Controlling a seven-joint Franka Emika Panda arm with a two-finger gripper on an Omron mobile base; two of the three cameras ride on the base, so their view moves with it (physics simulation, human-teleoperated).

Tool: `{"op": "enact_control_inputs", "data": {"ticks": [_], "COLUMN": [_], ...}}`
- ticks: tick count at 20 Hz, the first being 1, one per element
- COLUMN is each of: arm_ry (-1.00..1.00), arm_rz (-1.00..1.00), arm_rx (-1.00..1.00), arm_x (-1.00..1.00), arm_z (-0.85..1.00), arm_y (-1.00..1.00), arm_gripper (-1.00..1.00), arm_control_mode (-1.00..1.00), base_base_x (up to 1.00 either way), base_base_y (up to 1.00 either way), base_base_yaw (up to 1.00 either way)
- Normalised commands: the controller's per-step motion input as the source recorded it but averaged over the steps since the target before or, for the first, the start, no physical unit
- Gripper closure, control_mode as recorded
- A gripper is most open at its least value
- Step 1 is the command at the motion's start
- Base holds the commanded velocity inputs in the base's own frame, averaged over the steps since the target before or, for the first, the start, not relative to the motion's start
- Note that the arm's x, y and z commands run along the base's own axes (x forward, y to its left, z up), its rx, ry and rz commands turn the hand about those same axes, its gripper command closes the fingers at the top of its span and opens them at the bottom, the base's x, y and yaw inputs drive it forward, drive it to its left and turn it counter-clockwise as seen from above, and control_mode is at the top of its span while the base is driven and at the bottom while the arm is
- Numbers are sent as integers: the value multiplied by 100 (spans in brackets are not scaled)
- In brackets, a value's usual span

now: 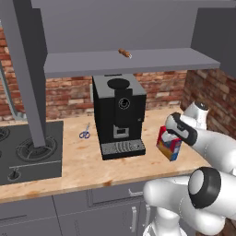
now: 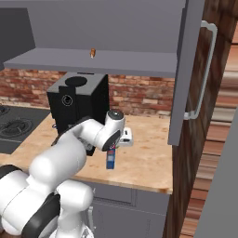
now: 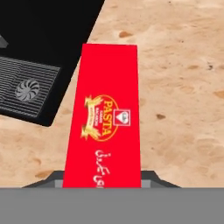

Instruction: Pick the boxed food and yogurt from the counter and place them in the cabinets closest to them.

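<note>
From the left base view, the pincer [image 1: 171, 136] is closing on the pasta box [image 1: 168, 144], right of the coffee machine [image 1: 119, 115] on the worktop [image 1: 83, 161]. The right base view is showing the box under the open cabinet shelf [image 2: 139, 62]. In the hand view, its long axis is running away between the fingers.

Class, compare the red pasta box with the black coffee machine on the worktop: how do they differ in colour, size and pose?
Colour: the pasta box is bright red with yellow and blue print; the coffee machine is plain black.
Size: the box is far smaller than the machine.
Pose: the box stands upright between the claw's fingers; the machine stands square and untouched.
Shared: both are over the wooden counter, side by side.
</note>
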Motion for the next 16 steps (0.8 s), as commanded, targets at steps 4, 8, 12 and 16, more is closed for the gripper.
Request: {"op": "enact_control_inputs", "data": {"ticks": [4, 8, 12, 16], "arm_ry": [-4, -4, -3, -3], "arm_rz": [0, 0, 0, 0], "arm_rx": [3, 1, 0, 0], "arm_x": [-3, -9, -16, -24], "arm_z": [65, 71, 74, 77], "arm_y": [-1, -4, -1, -2], "arm_gripper": [100, 100, 100, 100], "arm_control_mode": [-100, -100, -100, -100], "base_base_x": [0, 0, 0, 0], "base_base_y": [0, 0, 0, 0], "base_base_yaw": [0, 0, 0, 0]}}
